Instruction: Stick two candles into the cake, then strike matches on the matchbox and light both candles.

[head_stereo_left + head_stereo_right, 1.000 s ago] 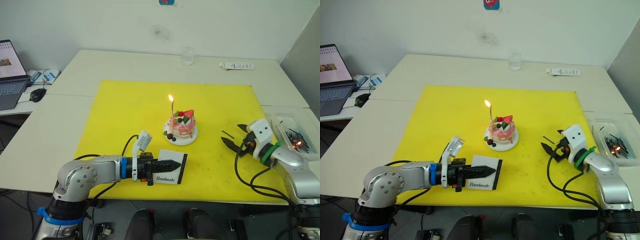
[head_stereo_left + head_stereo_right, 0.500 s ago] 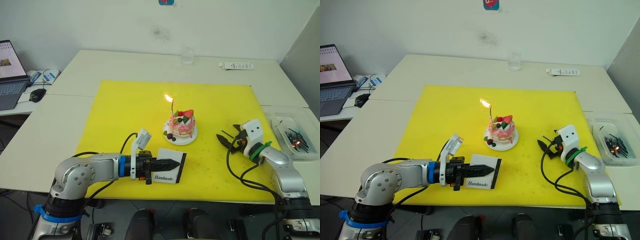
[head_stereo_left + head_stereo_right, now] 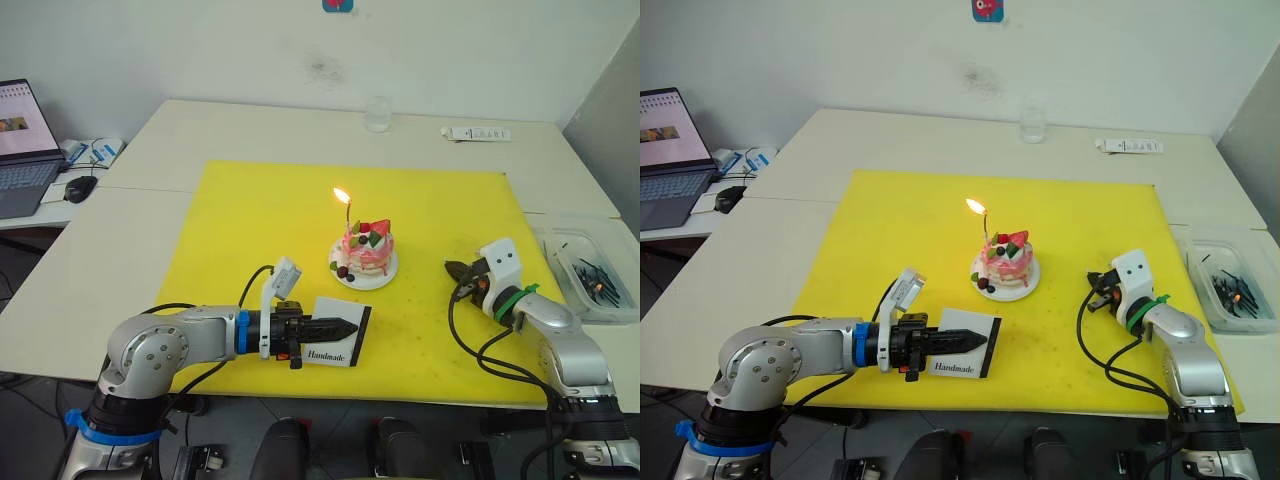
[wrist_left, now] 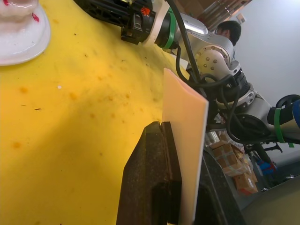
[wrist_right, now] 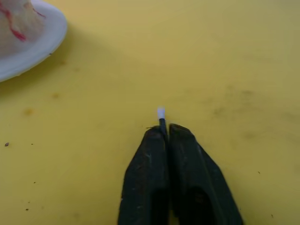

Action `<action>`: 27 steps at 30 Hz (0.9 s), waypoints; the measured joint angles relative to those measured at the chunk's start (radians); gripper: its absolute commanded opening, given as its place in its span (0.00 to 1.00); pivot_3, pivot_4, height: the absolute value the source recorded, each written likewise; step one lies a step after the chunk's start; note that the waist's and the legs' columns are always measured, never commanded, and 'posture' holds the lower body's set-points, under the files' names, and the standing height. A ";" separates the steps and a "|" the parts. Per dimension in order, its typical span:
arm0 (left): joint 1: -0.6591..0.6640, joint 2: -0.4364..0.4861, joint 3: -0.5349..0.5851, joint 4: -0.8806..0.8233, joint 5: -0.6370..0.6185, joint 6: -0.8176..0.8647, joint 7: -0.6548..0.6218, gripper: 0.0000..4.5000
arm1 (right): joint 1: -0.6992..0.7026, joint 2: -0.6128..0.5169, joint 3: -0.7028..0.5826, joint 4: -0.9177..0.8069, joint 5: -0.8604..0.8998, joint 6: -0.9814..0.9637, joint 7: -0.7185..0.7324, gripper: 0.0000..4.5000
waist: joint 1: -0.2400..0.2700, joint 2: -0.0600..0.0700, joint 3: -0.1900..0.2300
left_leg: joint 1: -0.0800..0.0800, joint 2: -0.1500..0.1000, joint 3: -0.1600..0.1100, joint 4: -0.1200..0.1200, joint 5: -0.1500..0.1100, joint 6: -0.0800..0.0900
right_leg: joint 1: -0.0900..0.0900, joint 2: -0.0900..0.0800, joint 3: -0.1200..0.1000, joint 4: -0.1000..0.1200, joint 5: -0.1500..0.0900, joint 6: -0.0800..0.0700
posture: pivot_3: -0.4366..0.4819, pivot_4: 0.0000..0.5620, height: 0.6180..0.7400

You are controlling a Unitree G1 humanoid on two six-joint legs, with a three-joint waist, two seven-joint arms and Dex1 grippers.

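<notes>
The right gripper (image 5: 167, 127), now lowered to the mat, pinches a match (image 5: 161, 118); the matchbox (image 3: 340, 335), clamped upright in the left gripper (image 3: 345, 327), lies to its left.

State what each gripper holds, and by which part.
Left gripper: matchbox, clamped across its middle. Right gripper: a match, tip poking out.

White wall (image 3: 200, 50) behind cream tables (image 3: 250, 125) pushed together — yellow mat (image 3: 260, 210) on top. Laptop (image 3: 22, 150) and mouse (image 3: 80, 187) on a side desk; grey panel (image 3: 610, 120) at right.
</notes>
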 measured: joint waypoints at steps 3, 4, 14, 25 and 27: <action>0.000 0.001 0.000 0.000 0.000 0.000 0.000 0.00 | 0.010 -0.014 -0.004 -0.042 0.012 0.044 0.003 0.00 | 0.001 0.000 0.000 | 0.000 0.000 0.000 -0.001 0.000 0.000 | 0.000 0.000 -0.001 0.000 -0.001 -0.001 | 0.48 0.27 0.89; -0.001 0.001 0.000 0.000 0.000 0.000 0.000 0.00 | 0.020 -0.023 -0.006 -0.065 0.019 0.063 0.004 0.00 | 0.002 0.000 0.000 | -0.001 0.000 0.000 -0.001 0.000 0.000 | -0.001 0.000 -0.001 0.000 -0.001 -0.001 | 0.48 0.27 0.89; -0.007 0.003 0.002 0.004 -0.001 0.000 -0.001 0.00 | 0.223 -0.039 -0.057 -0.518 0.129 0.359 -0.062 0.00 | 0.003 0.000 0.000 | -0.003 0.002 -0.002 -0.003 0.000 0.000 | -0.003 0.000 -0.003 0.000 -0.004 -0.001 | 0.48 0.27 0.89; -0.021 0.002 -0.001 0.010 -0.001 0.011 -0.003 0.00 | 0.357 0.017 0.047 -0.590 0.070 0.300 -0.162 0.00 | 0.002 0.000 0.000 | -0.003 0.001 -0.001 -0.001 0.000 0.000 | -0.003 -0.001 -0.001 0.000 -0.004 -0.002 | 0.48 0.27 0.89; -0.021 0.002 -0.001 0.010 -0.001 0.013 -0.004 0.00 | 0.361 0.022 0.056 -0.587 0.062 0.279 -0.174 0.05 | 0.002 0.000 0.000 | -0.003 0.001 -0.001 -0.002 0.000 0.000 | -0.003 -0.001 -0.001 0.000 -0.003 -0.002 | 0.48 0.27 0.89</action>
